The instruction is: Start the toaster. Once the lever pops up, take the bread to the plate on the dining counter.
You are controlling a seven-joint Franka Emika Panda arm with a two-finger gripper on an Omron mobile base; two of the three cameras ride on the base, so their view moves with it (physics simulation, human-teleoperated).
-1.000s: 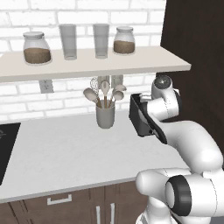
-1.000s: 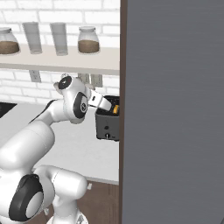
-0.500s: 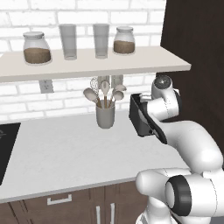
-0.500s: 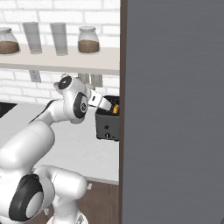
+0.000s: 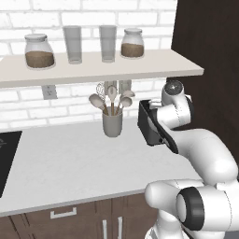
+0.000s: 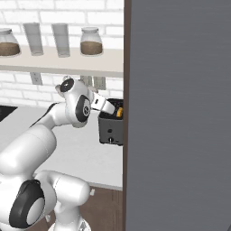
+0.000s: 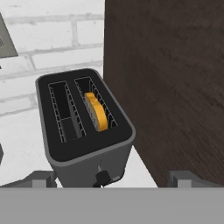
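The toaster point(image 7: 87, 144) is a small dark box with two slots on top, standing on the pale counter against a dark wooden panel. A yellow-orange slice of bread point(image 7: 96, 111) sits in its right-hand slot, and the other slot is empty. A small knob point(image 7: 103, 178) sits low on its near face. My gripper point(image 7: 111, 178) hovers just above and in front of the toaster, open, with nothing between its fingertips point(image 7: 43, 177). From the sides, the toaster point(image 5: 145, 122) point(image 6: 110, 131) is partly covered by my arm. The plate and the dining counter are out of view.
A grey utensil cup point(image 5: 112, 123) with spoons stands left of the toaster. Above hangs a shelf point(image 5: 93, 71) with jars and glasses. A tall dark panel point(image 7: 175, 87) walls off the right side. A black cooktop point(image 5: 7, 158) lies at the counter's point(image 5: 70, 168) left end.
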